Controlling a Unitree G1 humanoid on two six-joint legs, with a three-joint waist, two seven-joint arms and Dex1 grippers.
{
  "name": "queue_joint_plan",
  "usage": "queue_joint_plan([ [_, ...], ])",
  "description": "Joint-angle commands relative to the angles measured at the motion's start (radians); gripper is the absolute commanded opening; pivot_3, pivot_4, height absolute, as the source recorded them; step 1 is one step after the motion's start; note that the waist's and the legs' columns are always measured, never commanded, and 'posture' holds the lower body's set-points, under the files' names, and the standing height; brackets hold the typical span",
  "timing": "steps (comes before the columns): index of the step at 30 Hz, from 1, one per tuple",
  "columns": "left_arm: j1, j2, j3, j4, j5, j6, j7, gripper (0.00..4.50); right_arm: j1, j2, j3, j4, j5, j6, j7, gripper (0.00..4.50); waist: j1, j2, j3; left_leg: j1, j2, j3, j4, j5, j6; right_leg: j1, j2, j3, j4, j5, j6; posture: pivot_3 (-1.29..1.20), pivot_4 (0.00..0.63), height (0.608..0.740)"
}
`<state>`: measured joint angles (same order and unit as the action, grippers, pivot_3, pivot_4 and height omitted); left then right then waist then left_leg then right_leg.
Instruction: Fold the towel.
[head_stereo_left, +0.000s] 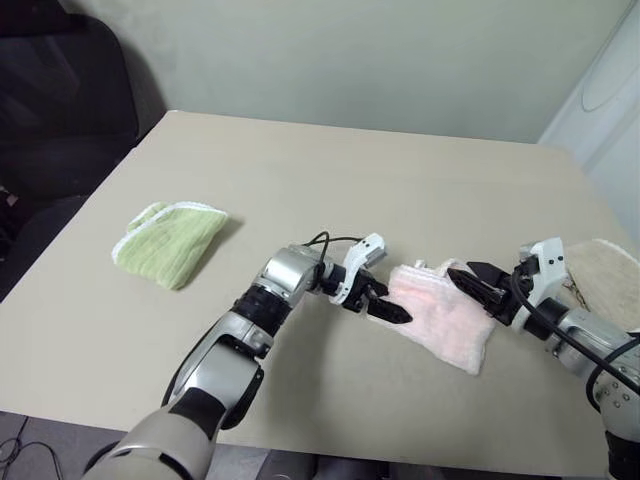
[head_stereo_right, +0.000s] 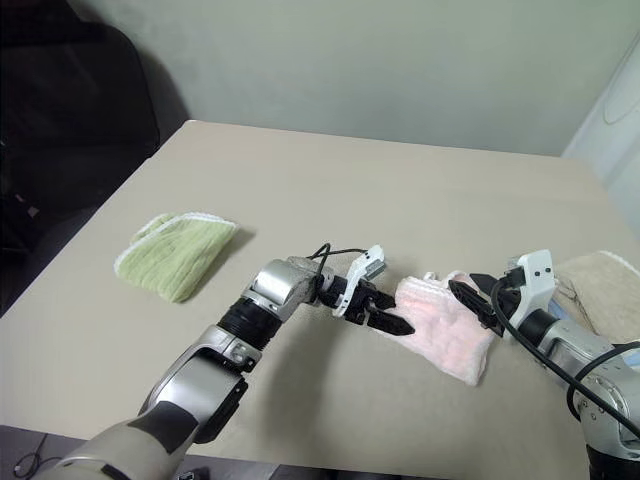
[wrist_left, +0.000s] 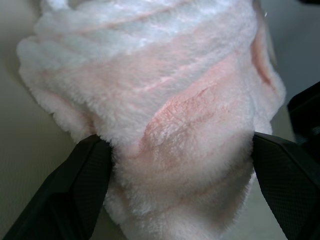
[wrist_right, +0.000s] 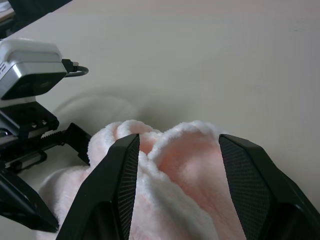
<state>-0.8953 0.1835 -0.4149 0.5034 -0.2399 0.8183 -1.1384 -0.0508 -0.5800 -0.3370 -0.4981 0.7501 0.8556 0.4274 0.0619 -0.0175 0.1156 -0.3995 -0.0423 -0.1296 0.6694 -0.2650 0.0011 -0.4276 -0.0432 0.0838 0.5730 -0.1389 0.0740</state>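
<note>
The right gripper (head_stereo_left: 478, 287) has its two black fingers (wrist_right: 117, 190) part open around a bunched fold of the pink towel (head_stereo_left: 443, 318), the cloth loose between them and puffing up past their tips. The left gripper (head_stereo_left: 384, 302) stands with its jaws spread wide, one finger (wrist_left: 75, 192) on each side of the towel's other end, the pile pressing against both without being squeezed flat.

The towel lies on the table between the two grippers, roughly folded, its long axis running from the left gripper across to the right one and slanting toward the near edge of the table (head_stereo_left: 330, 180). Its nearest corner points toward the near edge. A bit of white edging with a small loop shows at the towel's upper side.

Well to the left of the towel, a folded green towel (head_stereo_left: 170, 243) lies flat on the table. Just beyond the right gripper, on the far side from the pink towel, a beige towel (head_stereo_left: 605, 275) lies at the table's right edge.
</note>
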Motion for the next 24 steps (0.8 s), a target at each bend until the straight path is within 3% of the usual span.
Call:
queue_joint_plan([
  [1,0.03,-0.017,-0.032,-0.002,0.05,-0.026,0.053,4.48,-0.016,-0.002,-0.012,-0.022,0.003,-0.024,-0.005,2.65,0.0,0.0,0.0,0.0,0.0,0.0,0.0,0.0,0.0,0.001,0.0,0.0,0.0,0.0,0.0,0.0,0.15,0.74],
  [2,0.031,-0.023,-0.024,0.001,0.048,-0.025,0.06,4.48,-0.018,-0.002,-0.012,-0.019,0.003,-0.025,-0.004,2.65,0.001,0.0,0.0,0.0,0.0,0.0,0.001,0.0,-0.001,0.001,0.0,0.0,0.0,0.0,0.0,0.0,0.15,0.74],
  [5,0.032,-0.037,-0.005,0.005,0.044,-0.032,0.07,3.91,-0.023,-0.006,-0.012,-0.01,0.001,-0.029,0.002,2.65,0.001,0.0,0.0,0.0,-0.001,0.0,0.002,-0.003,-0.006,0.003,-0.001,0.0,0.0,0.0,0.0,0.0,0.15,0.74],
  [16,0.053,-0.036,0.028,-0.015,0.03,-0.014,0.073,0.03,-0.02,-0.002,-0.004,0.002,-0.006,-0.049,0.002,2.65,0.0,0.0,0.0,0.0,0.0,0.0,0.002,-0.001,-0.005,0.002,-0.001,0.0,0.0,0.001,-0.003,0.0,0.15,0.74],
  [24,0.056,-0.031,0.154,-0.054,-0.047,0.08,0.108,0.01,-0.014,0.005,-0.01,-0.001,-0.008,-0.052,-0.003,2.65,-0.001,0.001,0.0,0.0,0.001,0.001,0.001,-0.004,-0.003,0.001,0.0,0.0,0.0,0.0,-0.001,0.0,0.15,0.74],
])
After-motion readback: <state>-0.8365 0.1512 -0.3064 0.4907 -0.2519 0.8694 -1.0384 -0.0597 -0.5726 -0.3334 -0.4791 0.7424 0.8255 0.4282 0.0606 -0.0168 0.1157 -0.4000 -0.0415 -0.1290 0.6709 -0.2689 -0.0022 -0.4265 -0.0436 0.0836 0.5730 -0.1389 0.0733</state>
